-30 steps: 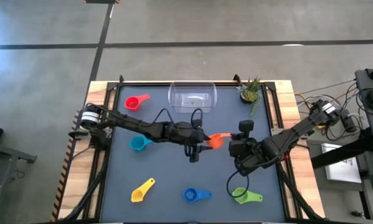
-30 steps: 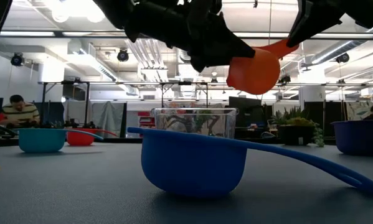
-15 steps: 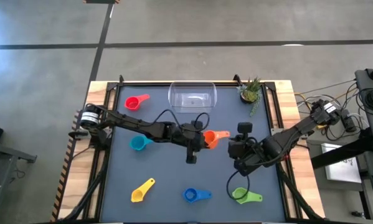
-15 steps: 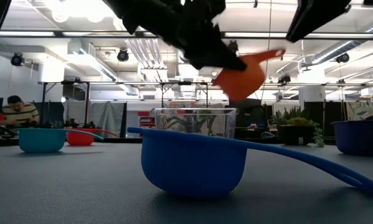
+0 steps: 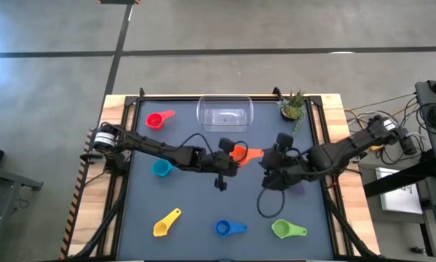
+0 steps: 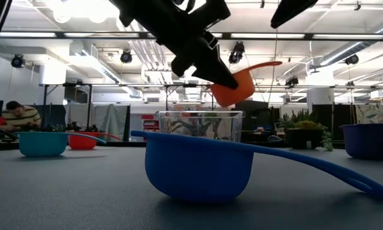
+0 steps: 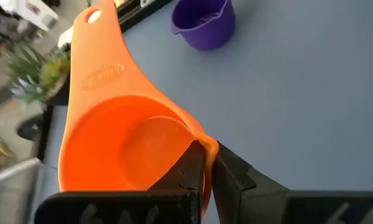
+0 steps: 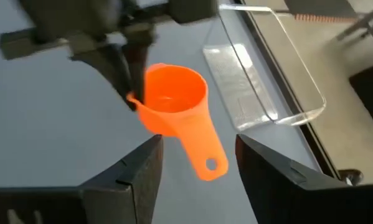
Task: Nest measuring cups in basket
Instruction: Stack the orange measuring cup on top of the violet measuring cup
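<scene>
The left gripper is clamped on the rim of the orange cup, held above the table. The right gripper stands apart, its fingers either side of the handle, not touching.

We see even, bright overhead light, with ceiling lamps glaring white in the low view. Shadows on the table are faint. The plant blurs in the left wrist view.
</scene>
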Tool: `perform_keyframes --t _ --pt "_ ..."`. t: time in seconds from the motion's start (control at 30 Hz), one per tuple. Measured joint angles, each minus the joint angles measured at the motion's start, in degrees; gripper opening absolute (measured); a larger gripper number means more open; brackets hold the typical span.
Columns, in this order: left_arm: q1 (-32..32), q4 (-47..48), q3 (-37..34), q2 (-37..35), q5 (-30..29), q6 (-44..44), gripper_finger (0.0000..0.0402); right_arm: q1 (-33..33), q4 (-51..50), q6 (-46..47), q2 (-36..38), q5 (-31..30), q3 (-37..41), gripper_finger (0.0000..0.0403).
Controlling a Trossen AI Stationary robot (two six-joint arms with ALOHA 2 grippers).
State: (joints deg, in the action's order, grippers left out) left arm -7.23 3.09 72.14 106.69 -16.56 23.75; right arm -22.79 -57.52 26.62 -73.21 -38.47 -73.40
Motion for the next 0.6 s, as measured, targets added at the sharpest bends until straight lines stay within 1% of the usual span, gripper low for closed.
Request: perform_keyframes --t 0.1,0.17,0.23,0.3,0.47,0.6 --pt "-0.7 -0.3 0.0 0.0 -0.2 1.5 0.0 4.2 3.6 -0.7 0.0 1.5 1.3 0.0196" --pt "-1.1 -0.3 0.0 0.0 -1.2 1.6 0.0 7.2 7.7 -3.1 0.0 5.1 2.7 0.0196" --pt "-1.4 -0.2 0.0 0.0 -2.4 1.6 0.0 9.7 11.8 -5.3 0.0 10.4 3.8 0.0196" --pt "-1.4 0.3 0.0 0.0 -2.5 1.4 0.0 12.1 14.9 -6.8 0.0 14.2 4.7 0.0196" --pt "-1.5 1.3 0.0 0.0 -2.6 0.8 0.0 17.2 16.7 -7.5 0.0 18.1 6.4 0.0196" --pt "-1.6 1.2 0.0 0.0 -2.7 1.2 0.0 20.6 20.4 -8.2 0.5 23.8 9.1 0.0196"
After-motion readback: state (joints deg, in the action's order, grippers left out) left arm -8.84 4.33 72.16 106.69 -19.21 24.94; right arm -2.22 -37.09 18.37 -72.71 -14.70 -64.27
